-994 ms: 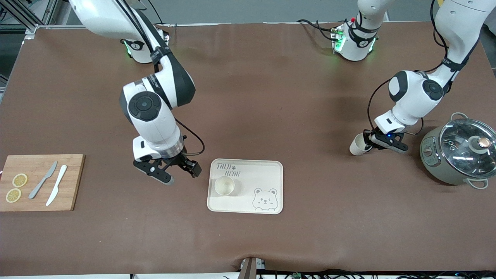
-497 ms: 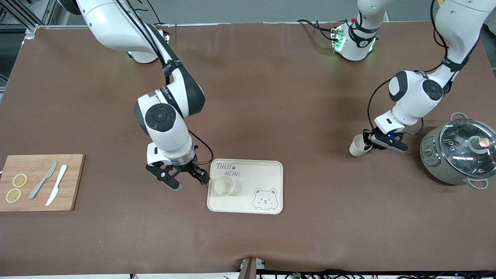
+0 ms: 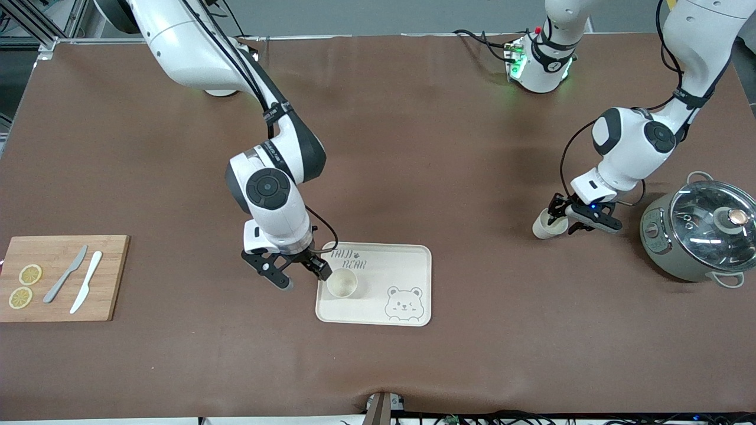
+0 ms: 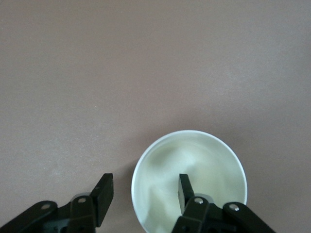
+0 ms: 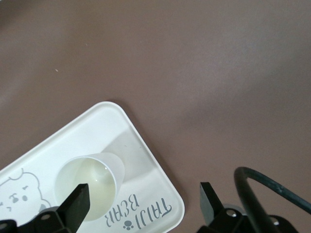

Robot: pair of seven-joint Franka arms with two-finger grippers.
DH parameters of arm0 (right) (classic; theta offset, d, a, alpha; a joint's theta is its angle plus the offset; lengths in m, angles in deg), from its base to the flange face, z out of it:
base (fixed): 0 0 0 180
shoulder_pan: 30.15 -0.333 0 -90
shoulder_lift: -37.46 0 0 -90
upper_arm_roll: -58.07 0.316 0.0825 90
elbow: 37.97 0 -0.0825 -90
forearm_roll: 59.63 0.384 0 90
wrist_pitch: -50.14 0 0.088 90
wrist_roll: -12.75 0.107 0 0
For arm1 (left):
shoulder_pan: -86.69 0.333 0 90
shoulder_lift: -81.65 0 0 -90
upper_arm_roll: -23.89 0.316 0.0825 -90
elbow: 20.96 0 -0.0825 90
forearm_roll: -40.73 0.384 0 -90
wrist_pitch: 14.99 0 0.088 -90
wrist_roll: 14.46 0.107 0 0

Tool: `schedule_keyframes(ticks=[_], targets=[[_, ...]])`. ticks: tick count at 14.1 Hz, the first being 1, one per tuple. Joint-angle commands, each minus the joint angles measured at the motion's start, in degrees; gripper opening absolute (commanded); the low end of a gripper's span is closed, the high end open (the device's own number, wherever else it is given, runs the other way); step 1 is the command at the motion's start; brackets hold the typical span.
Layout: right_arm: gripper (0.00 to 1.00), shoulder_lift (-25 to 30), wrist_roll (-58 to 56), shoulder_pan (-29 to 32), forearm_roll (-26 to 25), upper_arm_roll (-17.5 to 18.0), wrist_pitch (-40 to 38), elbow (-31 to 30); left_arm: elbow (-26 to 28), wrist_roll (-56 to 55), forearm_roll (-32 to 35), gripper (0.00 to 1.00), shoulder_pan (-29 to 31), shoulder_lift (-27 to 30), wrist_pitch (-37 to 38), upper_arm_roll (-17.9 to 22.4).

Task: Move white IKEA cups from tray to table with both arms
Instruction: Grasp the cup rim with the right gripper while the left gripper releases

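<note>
Closest to the front camera sits the tray point(image 3: 407, 260), and one white cup point(image 3: 342, 283) stands upright on it near the lettered end, not yet lifted. My right gripper point(image 3: 295, 274) is right at that end of the tray, fingers spread wide, one finger point(image 5: 75, 204) at the cup's rim and the other out over the bare table point(image 3: 413, 147) past the tray's edge; the wrist view shows the cup point(image 5: 90, 182) not centred between them. So on this side I'm in the approach step: the next move, as I judge it, calls for sliding further over the tray until a finger sits either side of the cup's wall, dropping a touch, then squeezing gently so the cup doesn't tip. Farther from the camera, toward my left arm's end of the table, the other cup point(image 3: 544, 223) is already standing on the mat beside the lidded pot point(image 3: 700, 230). My left gripper point(image 3: 561, 216) straddles its rim, fingers parted, one finger point(image 4: 184, 189) inside the cup point(image 4: 189, 179) and one outside, no clamp on the wall. That reads as a release; what's left there is lifting straight up, clear of the rim.
</note>
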Motion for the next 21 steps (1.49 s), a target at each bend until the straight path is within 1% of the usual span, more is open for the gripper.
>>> schedule_keyframes(ticks=[1, 5, 8, 13, 17, 18, 20, 21], targets=[[1.0, -2.94, 1.64, -1.45, -1.26, -0.51, 1.32, 2.02, -1.11, 0.14, 1.28, 0.62, 0.48, 0.54, 0.22, 0.05], [1.0, -5.49, 3.47, -2.59, -1.35, -0.51, 5.27, 2.02, -3.13, -1.7, 1.28, 0.62, 0.57, 3.7, 6.46, -0.22], [1.0, -6.02, 3.66, -2.6, -1.44, -0.6, 5.54, 2.11, -3.75, -3.2, 1.28, 0.62, 0.57, 5.19, 8.74, -0.74], [1.0, -7.25, 3.57, -2.51, -1.44, -0.69, 7.47, 2.37, -4.02, -7.06, 1.19, 0.62, 0.57, 8.44, 11.82, -3.2], [1.0, -8.4, 3.57, -2.51, -1.53, -0.78, 8.53, 2.81, -4.71, -9.7, 0.58, 0.63, 0.57, 12.31, 16.38, -5.4], [1.0, -8.66, 3.57, -2.51, -1.53, -0.78, 8.53, 2.9, -5.76, -10.32, 0.58, 0.66, 0.57, 13.01, 18.75, -5.84], [1.0, -8.66, 3.48, -2.51, -2.23, -0.78, 8.53, 2.9, -9.62, -11.2, 0.49, 0.72, 0.57, 13.72, 24.72, -7.07], [1.0, -8.66, 3.48, -2.51, -2.23, -0.78, 8.53, 2.9, -11.73, -11.72, 0.4, 0.78, 0.66, 13.81, 27.88, -7.68]])
